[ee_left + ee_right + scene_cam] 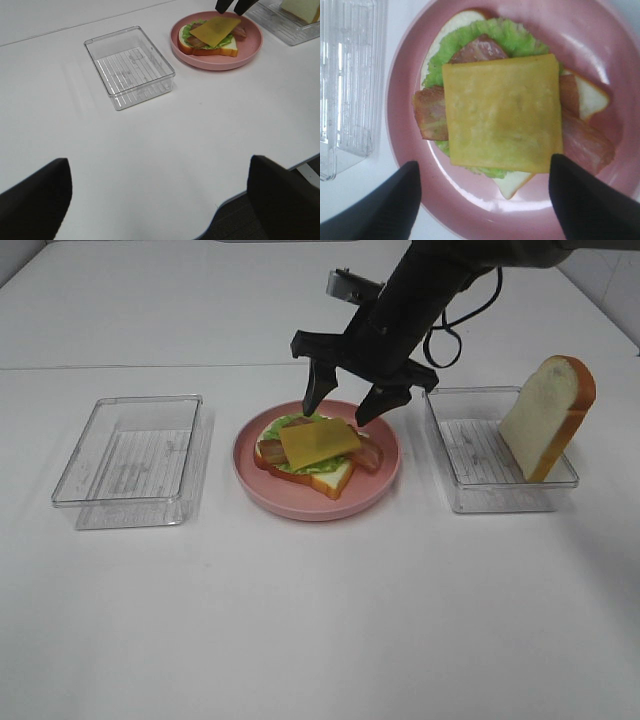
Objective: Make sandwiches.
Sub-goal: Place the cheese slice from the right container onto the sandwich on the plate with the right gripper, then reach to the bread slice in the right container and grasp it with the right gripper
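The bottom bread slice (588, 98) is mostly covered by the lettuce (470, 42), bacon (431, 113) and cheese slice (502, 111), so only its corners and edge show. In the right wrist view the pink plate (405, 75) is cut off at the picture's edges, and the right gripper's fingertips (382, 210) are dark, blurred shapes cropped at the frame's bottom. In the left wrist view the left gripper's fingers (32, 200) are likewise blurred and cut off, the upright bread slice (300, 10) is clipped by the corner, and the right arm (440, 280) runs out of the overhead picture's top — its upper part unseen.
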Controlling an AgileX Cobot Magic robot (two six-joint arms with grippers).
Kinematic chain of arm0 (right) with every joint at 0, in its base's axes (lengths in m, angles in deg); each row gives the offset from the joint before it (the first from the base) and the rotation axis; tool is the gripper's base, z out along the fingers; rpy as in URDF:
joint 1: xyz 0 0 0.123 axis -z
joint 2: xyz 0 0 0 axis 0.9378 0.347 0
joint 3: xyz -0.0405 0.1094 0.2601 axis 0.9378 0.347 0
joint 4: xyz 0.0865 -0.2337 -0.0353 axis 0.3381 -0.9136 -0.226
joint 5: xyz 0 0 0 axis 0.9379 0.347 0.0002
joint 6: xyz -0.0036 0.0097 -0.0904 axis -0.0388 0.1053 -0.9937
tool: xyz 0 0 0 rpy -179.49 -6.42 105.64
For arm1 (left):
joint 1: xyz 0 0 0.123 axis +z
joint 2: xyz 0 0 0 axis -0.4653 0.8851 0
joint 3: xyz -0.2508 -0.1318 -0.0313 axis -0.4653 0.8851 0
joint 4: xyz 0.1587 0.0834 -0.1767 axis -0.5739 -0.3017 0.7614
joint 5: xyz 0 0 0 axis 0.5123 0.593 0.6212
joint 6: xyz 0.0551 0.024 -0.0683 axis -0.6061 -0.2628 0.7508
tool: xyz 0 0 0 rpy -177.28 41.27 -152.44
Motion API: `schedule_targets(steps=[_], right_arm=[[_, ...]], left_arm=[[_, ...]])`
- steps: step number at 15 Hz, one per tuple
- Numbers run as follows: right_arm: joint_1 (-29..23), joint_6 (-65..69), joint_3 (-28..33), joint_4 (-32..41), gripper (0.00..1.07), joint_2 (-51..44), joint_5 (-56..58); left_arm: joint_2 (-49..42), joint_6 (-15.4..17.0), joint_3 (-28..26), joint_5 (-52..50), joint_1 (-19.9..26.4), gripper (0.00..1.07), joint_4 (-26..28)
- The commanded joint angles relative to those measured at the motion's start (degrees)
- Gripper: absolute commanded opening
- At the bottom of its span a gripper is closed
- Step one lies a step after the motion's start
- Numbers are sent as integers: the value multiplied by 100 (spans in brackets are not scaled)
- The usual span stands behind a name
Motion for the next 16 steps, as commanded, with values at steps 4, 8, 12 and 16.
schedule_targets(steps=[4,8,12,16], right_arm=[[149,235,-23,-1329,75,-1123,286],[1157,264,-23,-1341,75,-1713,796],[1896,258,-17,-1547,75,-1736,1186],[2217,229,-17,-2028,75,-1587,1226]], left_arm=[[-109,29,11,-52,-11,90,11],[-109,29,11,-52,-11,90,11],[-109,29,11,-52,-11,90,11],[-109,29,11,-52,-11,90,11]])
